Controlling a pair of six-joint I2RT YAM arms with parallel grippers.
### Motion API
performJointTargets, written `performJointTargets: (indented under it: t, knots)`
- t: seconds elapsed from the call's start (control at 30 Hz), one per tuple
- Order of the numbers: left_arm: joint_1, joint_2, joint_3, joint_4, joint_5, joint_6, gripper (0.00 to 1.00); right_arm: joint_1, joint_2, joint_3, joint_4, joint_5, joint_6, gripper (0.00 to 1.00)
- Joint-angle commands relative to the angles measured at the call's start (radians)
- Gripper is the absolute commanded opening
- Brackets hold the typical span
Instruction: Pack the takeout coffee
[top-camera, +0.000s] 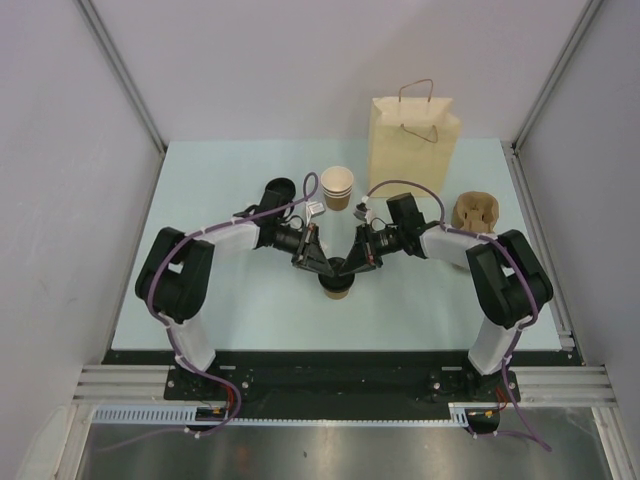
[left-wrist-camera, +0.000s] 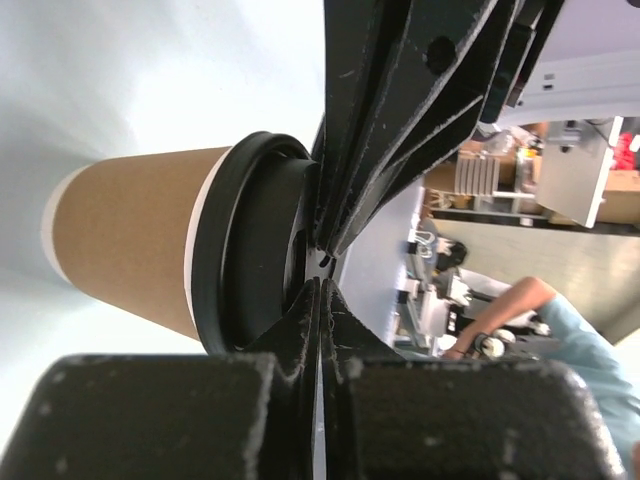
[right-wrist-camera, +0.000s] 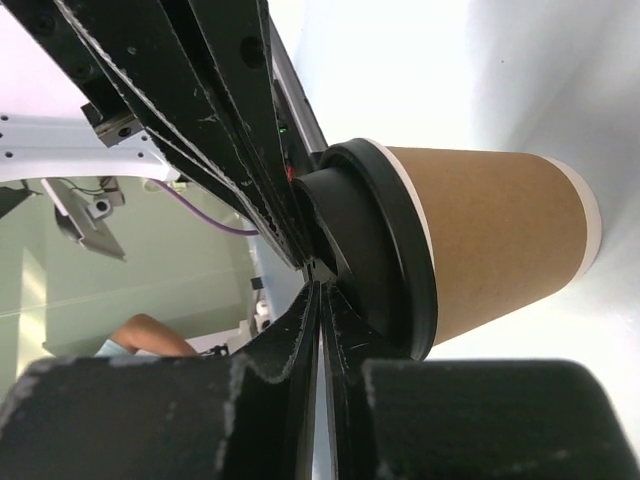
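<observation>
Left gripper (top-camera: 322, 263) and right gripper (top-camera: 351, 264) each have their fingers pressed together, tips meeting on the black lid (left-wrist-camera: 250, 255) of the one coffee cup (top-camera: 336, 288), near-centre on the table (top-camera: 200, 300). Farther back stand one stack of cups (top-camera: 337, 187), one paper bag (top-camera: 412, 140) and one pulp tray (top-camera: 476, 211); the stack's count is unclear.

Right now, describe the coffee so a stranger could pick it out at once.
Start at the paper bag at the far edge and come forward to where the left fingers and right fingers meet. The coffee stands under them: the only brown cup with a black lid, unlike the lidless stack near the bag.
</observation>
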Motion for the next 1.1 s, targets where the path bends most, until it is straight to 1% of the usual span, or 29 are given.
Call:
performJointTargets:
  t: [0.0,0.1,0.17,0.33,0.57,0.7,0.77,0.87,0.9,0.93,1.07]
  knots:
    - [0.014,0.054,-0.034,0.014,-0.058,0.035,0.00,-0.003,0.048,0.003,0.017,0.063,0.011,0.09]
    - [0.014,0.083,-0.031,-0.008,-0.070,0.051,0.00,-0.002,0.059,0.002,0.023,0.058,0.028,0.10]
    - [0.014,0.102,-0.028,-0.023,-0.107,0.063,0.00,-0.002,0.070,0.002,0.017,0.063,0.033,0.10]
    - [0.019,0.146,-0.023,-0.042,-0.136,0.060,0.00,-0.020,0.122,0.002,0.012,0.068,0.052,0.10]
    - [0.030,0.189,-0.022,-0.037,-0.141,0.045,0.00,-0.037,0.171,0.002,0.003,0.078,0.071,0.10]
    - [0.036,0.201,-0.016,-0.037,-0.127,0.040,0.00,-0.045,0.189,0.002,0.024,0.063,0.091,0.10]
    - [0.036,0.188,-0.007,-0.048,-0.121,0.057,0.00,-0.034,0.167,0.002,0.067,0.049,0.094,0.09]
    - [0.034,0.139,0.001,-0.037,-0.060,0.060,0.00,-0.011,0.110,0.002,0.092,0.026,0.094,0.10]
    - [0.034,0.125,0.001,-0.033,-0.019,0.058,0.01,-0.008,0.093,0.002,0.101,0.019,0.100,0.11]
    - [0.033,0.108,0.000,-0.025,0.005,0.051,0.01,0.001,0.078,0.002,0.132,0.005,0.118,0.12]
    - [0.025,-0.001,0.000,-0.003,0.072,0.037,0.01,0.006,-0.014,0.003,0.193,-0.026,0.173,0.13]
